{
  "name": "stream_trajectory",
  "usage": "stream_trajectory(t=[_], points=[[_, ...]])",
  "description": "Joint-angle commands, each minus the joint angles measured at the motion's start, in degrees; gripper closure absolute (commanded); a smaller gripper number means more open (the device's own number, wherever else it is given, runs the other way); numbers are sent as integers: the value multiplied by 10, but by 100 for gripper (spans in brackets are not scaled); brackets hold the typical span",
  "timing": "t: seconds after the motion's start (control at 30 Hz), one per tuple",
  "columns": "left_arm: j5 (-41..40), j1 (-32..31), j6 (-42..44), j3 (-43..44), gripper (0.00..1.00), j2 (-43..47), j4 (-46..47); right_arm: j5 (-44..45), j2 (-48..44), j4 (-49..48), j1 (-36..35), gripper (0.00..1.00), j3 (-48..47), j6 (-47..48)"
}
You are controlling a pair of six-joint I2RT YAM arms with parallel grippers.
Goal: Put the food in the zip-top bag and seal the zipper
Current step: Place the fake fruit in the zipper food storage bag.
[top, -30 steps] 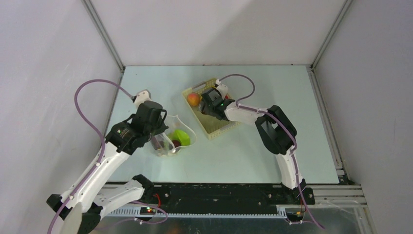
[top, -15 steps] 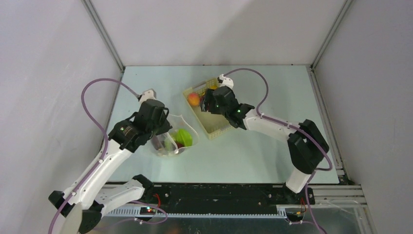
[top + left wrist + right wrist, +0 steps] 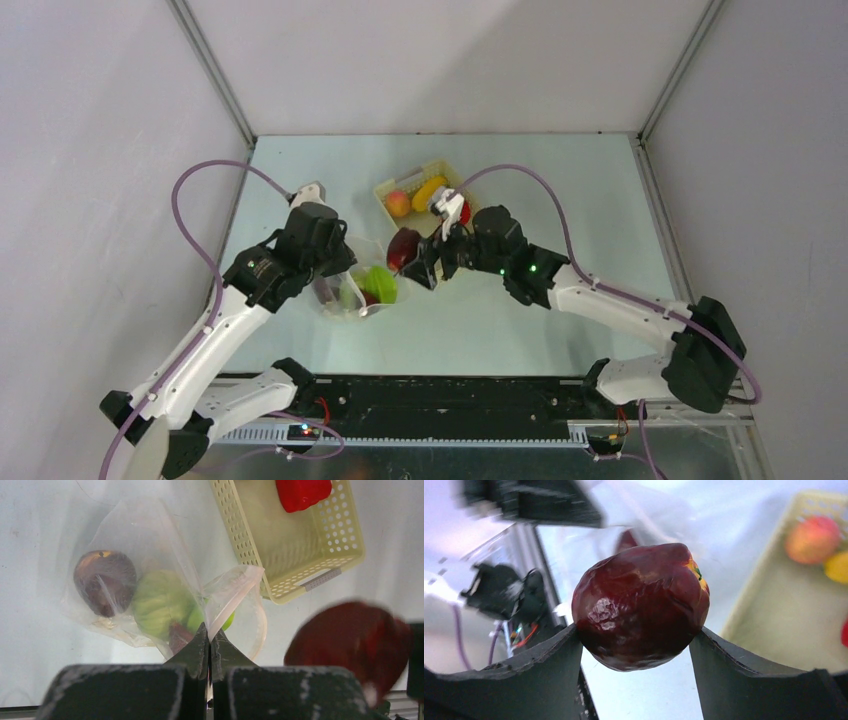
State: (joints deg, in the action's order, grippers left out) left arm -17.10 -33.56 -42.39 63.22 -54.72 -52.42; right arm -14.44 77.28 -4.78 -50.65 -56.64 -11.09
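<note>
Zip-top bag (image 3: 127, 535): rim pinched by left gripper (image 3: 209, 636) | right gripper (image 3: 634, 630) clamps dark red apple (image 3: 641, 595), apparently beside bag

The right pincer (image 3: 412, 258) has carried a dark red apple (image 3: 640, 605) from the basket (image 3: 384, 193) toward the bag (image 3: 343, 302).

Bright, even light; blurred wrist-view edges

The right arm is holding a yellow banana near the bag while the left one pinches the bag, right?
Not quite. The right gripper holds a dark red apple, as the right wrist view shows. The banana lies in the basket. The left gripper does pinch the bag.
</note>
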Motion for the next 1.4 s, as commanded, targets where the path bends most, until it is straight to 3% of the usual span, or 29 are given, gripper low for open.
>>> stream_trajectory(t=[0.0, 0.17, 0.53, 0.87, 1.03, 1.23, 1.37], points=[[11, 2, 11, 10, 100, 6, 18, -61, -36, 1, -55, 67, 6, 126], [21, 2, 13, 6, 100, 5, 21, -51, -14, -9, -79, 67, 7, 139], [49, 2, 19, -1, 100, 13, 32, 2, 66, -80, -91, 68, -21, 60], [66, 2, 17, -7, 100, 15, 40, 244, 139, -46, -127, 60, -92, -18], [64, 2, 11, -8, 100, 10, 42, 268, 152, -44, -129, 49, -105, -77], [61, 2, -2, -10, 100, 9, 48, 202, 166, -53, -135, 38, -111, -66], [58, 2, -10, -11, 100, 9, 49, 161, 163, -56, -139, 23, -112, -37]])
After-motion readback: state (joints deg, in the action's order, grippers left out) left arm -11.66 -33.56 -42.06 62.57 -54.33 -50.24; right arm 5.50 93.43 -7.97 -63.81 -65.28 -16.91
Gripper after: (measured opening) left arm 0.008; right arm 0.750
